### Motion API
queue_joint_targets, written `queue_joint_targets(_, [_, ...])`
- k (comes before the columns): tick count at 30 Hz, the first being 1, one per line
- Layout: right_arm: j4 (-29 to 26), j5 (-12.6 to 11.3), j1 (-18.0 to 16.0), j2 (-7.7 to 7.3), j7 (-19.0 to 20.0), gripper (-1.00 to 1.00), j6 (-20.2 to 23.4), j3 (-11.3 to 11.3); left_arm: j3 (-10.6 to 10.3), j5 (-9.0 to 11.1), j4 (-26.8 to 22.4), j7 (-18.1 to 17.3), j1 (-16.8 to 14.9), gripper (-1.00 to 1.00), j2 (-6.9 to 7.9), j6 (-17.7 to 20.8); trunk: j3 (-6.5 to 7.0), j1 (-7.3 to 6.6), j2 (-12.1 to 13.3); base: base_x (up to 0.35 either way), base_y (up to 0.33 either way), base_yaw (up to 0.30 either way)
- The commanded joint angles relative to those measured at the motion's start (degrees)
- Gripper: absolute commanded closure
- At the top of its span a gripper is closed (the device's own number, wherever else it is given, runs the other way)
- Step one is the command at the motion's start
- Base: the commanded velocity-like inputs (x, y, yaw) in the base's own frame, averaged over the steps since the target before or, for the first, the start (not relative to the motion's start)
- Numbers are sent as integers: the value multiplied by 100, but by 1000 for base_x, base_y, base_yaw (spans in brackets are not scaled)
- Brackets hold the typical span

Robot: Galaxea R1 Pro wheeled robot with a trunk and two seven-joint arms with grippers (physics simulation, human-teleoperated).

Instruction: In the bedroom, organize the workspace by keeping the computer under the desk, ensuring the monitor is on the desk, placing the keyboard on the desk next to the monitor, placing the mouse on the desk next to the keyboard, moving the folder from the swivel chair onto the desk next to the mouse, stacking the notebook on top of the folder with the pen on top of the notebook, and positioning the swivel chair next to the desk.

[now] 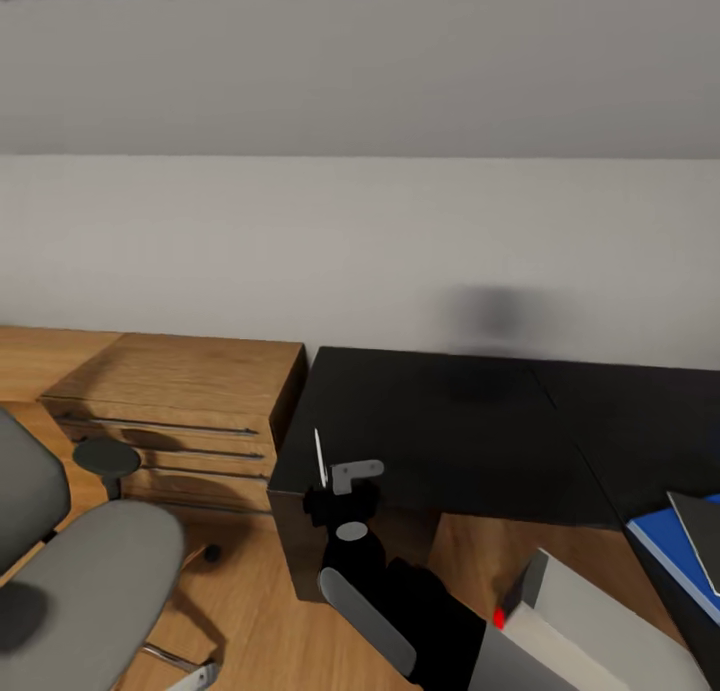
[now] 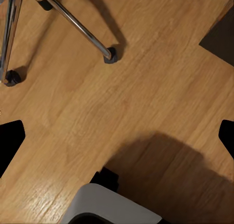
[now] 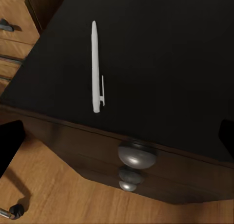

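R claw (image 3: 118, 140) spread wide, nothing in it. Its dark fingertips (image 3: 10, 147) sit at the wrist view's edges, with the pen (image 3: 96, 68) ahead of them and not between them. L claw (image 2: 117, 141) also wide & empty, hanging over the wood floor (image 2: 146, 87) near the swivel chair's (image 1: 85, 571) chrome legs and castors.

Pen lies flat on the black desk (image 1: 440, 431), close to the front-left corner, just back from the edge above the silver-knobbed drawers (image 3: 137, 156). Folder (image 1: 660, 546) is well apart at the desk's far right w/ the notebook (image 1: 703, 531) already on top. Computer (image 1: 590, 641) is low on the floor by the desk.

Step in hand, I'd say: pick the pen.

Risks:
- pen is thin & flat on a hard top, so fingers coming down off-line could nudge it rather than pinch it, and it may roll or skid
- it's near the edge, so a push toward the robot prob sends it to the floor
- descending too low could jam the tips into the desk
- a weak pinch near one end could let it swing or slip out on the long carry to the notebook
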Motion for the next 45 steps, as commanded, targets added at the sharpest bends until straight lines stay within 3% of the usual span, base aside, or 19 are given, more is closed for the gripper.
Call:
queue_joint_targets(1, [-5, -15, -8, 0, -41, -100, 28, 34, 8, 34, -17, 17, 3, -100, -3, 27, -12, 3, -4, 144, 36, 204])
queue_joint_targets(11, [-13, 14, -8, 0, -40, -100, 26, 69, 0, 28, -17, 17, 3, -100, -12, 27, -77, 3, -4, 37, 9, 197])
queue_joint_targets(20, [-17, 185, -8, 0, -32, -100, 10, 71, 0, 28, -17, 17, 3, -100, -17, 27, -106, 3, -4, 1, 0, 84])
queue_joint_targets(26, [-7, 544, -8, 0, 174, -100, -3, 48, 0, 26, -24, 5, 3, -100, -20, -38, -108, 3, -4, 0, 0, 5])
queue_joint_targets(27, [-6, 738, -8, 0, 329, -100, -25, 38, -5, 27, -27, -5, 3, -100, -21, -304, -108, 3, -4, 0, 0, 0])
queue_joint_targets(30, [-5, 975, -8, -3, 404, -100, -37, 24, -12, 24, -26, -8, 3, -100, -23, -484, -108, 3, -4, 0, 0, 0])
queue_joint_targets(33, [111, 1386, -15, 0, 469, -100, -87, -17, -23, 21, -26, -9, 3, -100, -31, -580, -108, 3, -4, 0, 0, 0])
queue_joint_targets(36, [213, 1493, -29, 0, 582, -100, -102, -54, -31, 20, -26, -9, 3, -100, -35, -597, -108, 3, -4, 0, 0, 0])
queue_joint_targets(39, [417, 1576, -174, 0, 997, -100, -113, -230, -42, 18, -26, -11, 3, -100, -44, -609, -108, 3, -4, 0, 0, 0])
queue_joint_targets(45, [1368, 1600, -727, 0, 1713, -100, -278, -889, -100, 12, -26, -12, 3, -100, -47, -613, -108, 3, -4, 0, 0, 0])
